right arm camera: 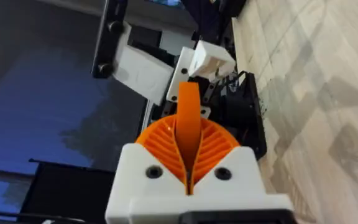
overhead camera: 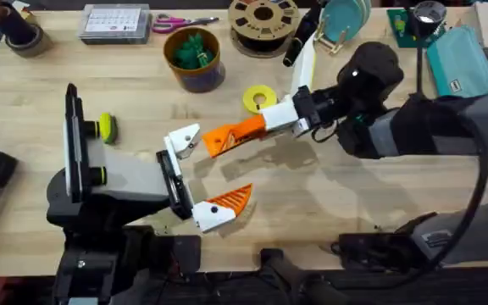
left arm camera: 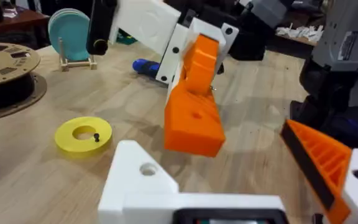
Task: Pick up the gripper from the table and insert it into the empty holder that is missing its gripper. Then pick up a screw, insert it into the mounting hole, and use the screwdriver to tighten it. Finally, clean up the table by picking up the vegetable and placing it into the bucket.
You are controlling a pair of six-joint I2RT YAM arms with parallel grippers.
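My right gripper [overhead camera: 242,131] is shut on the orange gripper [overhead camera: 214,142], holding it out over the table [overhead camera: 379,203]. The piece [left arm camera: 194,118] hangs close to the bare white holder [overhead camera: 183,135] on my left gripper [overhead camera: 206,169], with a small gap between them. That left gripper stands open; its other finger carries an orange tip [overhead camera: 231,199]. In the right wrist view, the ribbed orange pads [right arm camera: 160,146] clamp the thin orange gripper [right arm camera: 188,115]. A screw [left arm camera: 96,137] rests on a yellow disc [left arm camera: 82,134]. The blue screwdriver [left arm camera: 146,65] lies farther back. The bucket [overhead camera: 195,61] holds a green vegetable [overhead camera: 191,49].
A brown filament spool [overhead camera: 263,24], pink scissors [overhead camera: 176,22], a calendar box [overhead camera: 114,23] and a teal disc on a stand [overhead camera: 346,21] line the far edge. A teal pouch sits at the far right. The yellow disc [overhead camera: 259,99] lies just behind the grippers.
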